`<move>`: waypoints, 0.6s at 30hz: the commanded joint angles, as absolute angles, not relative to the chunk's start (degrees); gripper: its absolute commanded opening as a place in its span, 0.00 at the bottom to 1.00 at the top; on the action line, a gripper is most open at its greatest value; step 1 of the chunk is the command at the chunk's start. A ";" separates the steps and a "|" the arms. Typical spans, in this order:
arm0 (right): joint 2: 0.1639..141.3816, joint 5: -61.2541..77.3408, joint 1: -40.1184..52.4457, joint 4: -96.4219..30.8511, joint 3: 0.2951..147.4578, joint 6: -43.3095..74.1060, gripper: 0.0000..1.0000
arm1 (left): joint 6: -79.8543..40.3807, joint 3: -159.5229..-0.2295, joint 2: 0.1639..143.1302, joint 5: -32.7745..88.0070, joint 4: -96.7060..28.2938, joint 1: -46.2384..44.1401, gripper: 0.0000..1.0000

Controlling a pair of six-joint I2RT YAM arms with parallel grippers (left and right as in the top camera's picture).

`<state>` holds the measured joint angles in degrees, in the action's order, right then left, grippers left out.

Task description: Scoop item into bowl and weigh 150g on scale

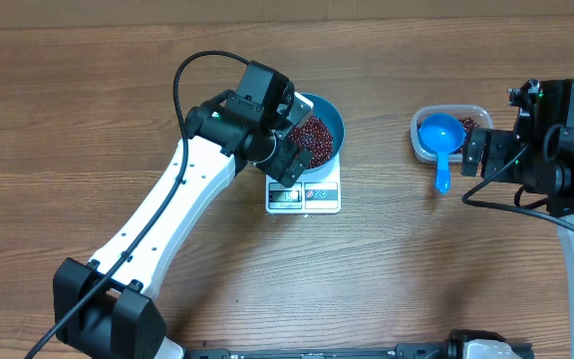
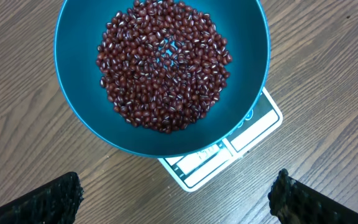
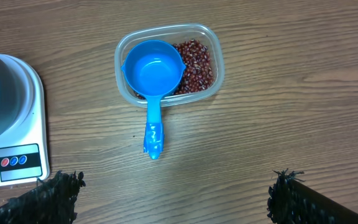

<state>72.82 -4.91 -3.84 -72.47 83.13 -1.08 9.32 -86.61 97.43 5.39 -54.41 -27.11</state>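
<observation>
On the white scale [image 1: 304,196], near the centre of the wooden table [image 1: 417,279], stands the blue bowl [image 1: 334,122]. It is upright, with the red-brown beans [image 1: 312,135] spread loosely across its bottom. The scale's display strip runs along the edge facing the robot. Its grey window shows dark digits, but they are too blurred to read. Beside the window sit small round buttons [image 3: 12,160], one red and two blue, and their markings cannot be made out either.

The left gripper [image 2: 179,202] hangs above the bowl with its fingers spread wide, gripping nothing. The right gripper [image 3: 176,199] is likewise spread wide and empty, over bare wood near the clear tub [image 3: 213,43].

More beans lie in that tub, well to the right of the scale. The blue scoop [image 3: 152,71] rests with its cup inside the tub, open side up and empty. Its long axis runs from the tub toward the robot's side of the table, and the handle passes over the rim and ends above the wood.
</observation>
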 commanded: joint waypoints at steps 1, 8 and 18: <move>72.77 -5.02 -4.25 -72.07 84.73 -1.15 1.00 | 8.71 -86.32 97.67 6.07 -54.15 -27.03 0.99; 72.77 -5.02 -4.25 -72.07 84.73 -1.15 1.00 | 3.20 -86.32 97.67 5.85 -54.30 -27.03 1.00; 72.77 -5.02 -4.25 -72.07 84.73 -1.15 1.00 | -9.06 -86.32 97.67 5.30 -56.51 -28.32 1.00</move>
